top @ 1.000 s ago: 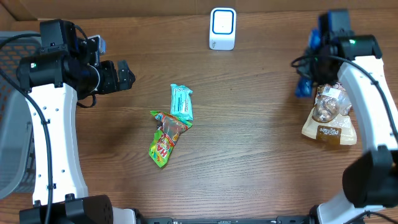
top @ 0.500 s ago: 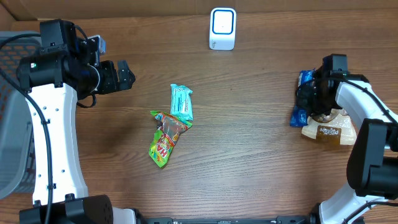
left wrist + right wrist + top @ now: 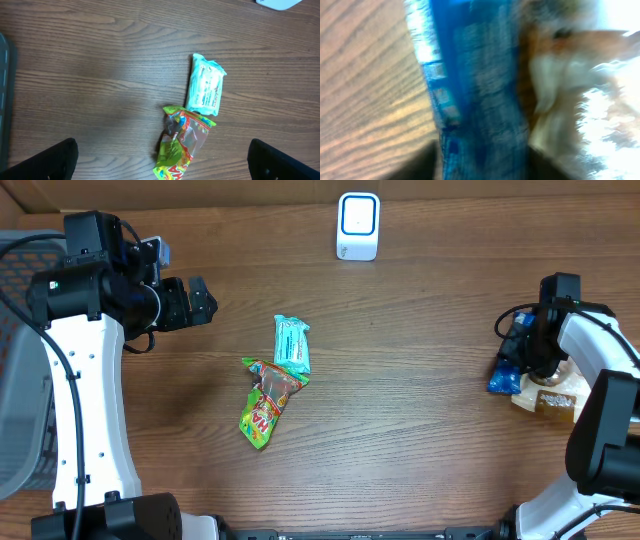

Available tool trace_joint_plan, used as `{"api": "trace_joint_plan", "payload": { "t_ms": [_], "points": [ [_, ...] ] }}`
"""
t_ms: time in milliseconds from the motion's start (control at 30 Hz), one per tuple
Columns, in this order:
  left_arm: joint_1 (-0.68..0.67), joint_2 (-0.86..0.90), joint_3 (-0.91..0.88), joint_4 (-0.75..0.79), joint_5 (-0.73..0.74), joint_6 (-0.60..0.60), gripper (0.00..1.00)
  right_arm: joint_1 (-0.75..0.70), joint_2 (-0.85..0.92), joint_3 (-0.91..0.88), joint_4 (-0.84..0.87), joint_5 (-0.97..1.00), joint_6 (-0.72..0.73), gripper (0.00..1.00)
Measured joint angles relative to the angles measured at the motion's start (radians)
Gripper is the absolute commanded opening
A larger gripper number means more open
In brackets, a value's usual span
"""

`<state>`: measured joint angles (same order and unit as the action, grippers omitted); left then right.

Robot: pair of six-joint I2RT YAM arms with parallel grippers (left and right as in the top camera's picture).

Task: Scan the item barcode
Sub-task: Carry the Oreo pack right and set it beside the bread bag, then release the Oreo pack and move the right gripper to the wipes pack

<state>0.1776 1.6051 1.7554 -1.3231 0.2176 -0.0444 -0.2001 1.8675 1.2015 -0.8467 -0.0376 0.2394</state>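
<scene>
A white barcode scanner (image 3: 358, 225) stands at the table's far edge. At the right, a blue packet (image 3: 505, 370) lies against a tan snack bag (image 3: 548, 398). My right gripper (image 3: 535, 355) is down over it. In the blurred right wrist view the blue packet (image 3: 475, 90) fills the gap between my spread jaws, which stand open, and the tan bag (image 3: 580, 75) is beside it. My left gripper (image 3: 200, 302) hovers wide open at the left, holding nothing. A teal packet (image 3: 205, 91) and a green-and-red snack bag (image 3: 182, 142) lie below it.
A grey basket (image 3: 15, 360) sits off the table's left side. The teal packet (image 3: 292, 344) and the green-and-red bag (image 3: 266, 402) lie touching near the table's middle. Bare wood lies between them and the right-hand items.
My right arm brought the blue packet down from the far right to the table beside the tan bag, and its jaws spread apart. The left arm has not moved.
</scene>
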Motion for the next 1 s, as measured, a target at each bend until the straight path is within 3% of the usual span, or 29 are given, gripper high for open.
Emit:
{"api": "trace_joint_plan", "payload": {
  "t_ms": [200, 367, 567, 1000],
  "points": [
    [0.000, 0.000, 0.000, 0.000, 0.000, 0.000, 1.00, 0.003, 0.000, 0.161, -0.122, -0.208, -0.078, 0.77],
    [0.000, 0.000, 0.000, 0.000, 0.000, 0.000, 1.00, 0.029, 0.000, 0.299, -0.113, -0.426, -0.094, 0.74],
    [0.000, 0.000, 0.000, 0.000, 0.000, 0.000, 0.99, 0.158, 0.000, 0.309, 0.010, -0.560, -0.053, 0.73],
    [0.000, 0.000, 0.000, 0.000, 0.000, 0.000, 1.00, 0.593, 0.089, 0.283, 0.397, -0.506, 0.094, 0.80]
  ]
}}
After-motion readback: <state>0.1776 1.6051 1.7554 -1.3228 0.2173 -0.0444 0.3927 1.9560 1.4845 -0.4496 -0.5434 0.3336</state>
